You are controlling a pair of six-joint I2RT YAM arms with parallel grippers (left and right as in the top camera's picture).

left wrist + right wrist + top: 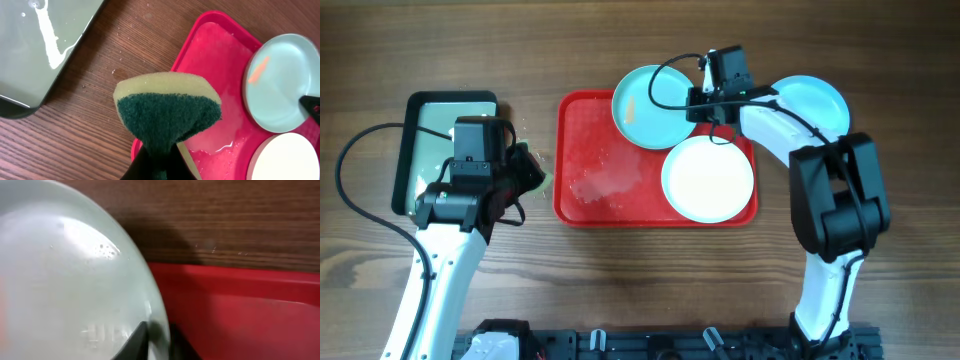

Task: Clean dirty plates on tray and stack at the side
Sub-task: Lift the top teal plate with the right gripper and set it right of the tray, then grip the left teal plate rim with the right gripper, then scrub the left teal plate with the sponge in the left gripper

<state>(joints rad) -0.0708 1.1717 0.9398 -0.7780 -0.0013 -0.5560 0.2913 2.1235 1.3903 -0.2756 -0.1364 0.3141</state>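
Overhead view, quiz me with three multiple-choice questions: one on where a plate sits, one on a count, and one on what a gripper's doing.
1. Where is the white plate?
A) on the red tray, in its lower right corner as pictured
B) off the tray
C) stacked on another plate

2. How many plates are aqua?
A) one
B) two
C) three

3. What is the left gripper doing?
A) hanging open
B) shut on a sponge
C) shut on a plate

Answers:
1 A: the white plate lies inside the tray's rim.
2 B: one aqua plate is at the tray's far edge, and another is on the table beside it.
3 B: the left wrist view shows it pinching the green-and-yellow sponge.
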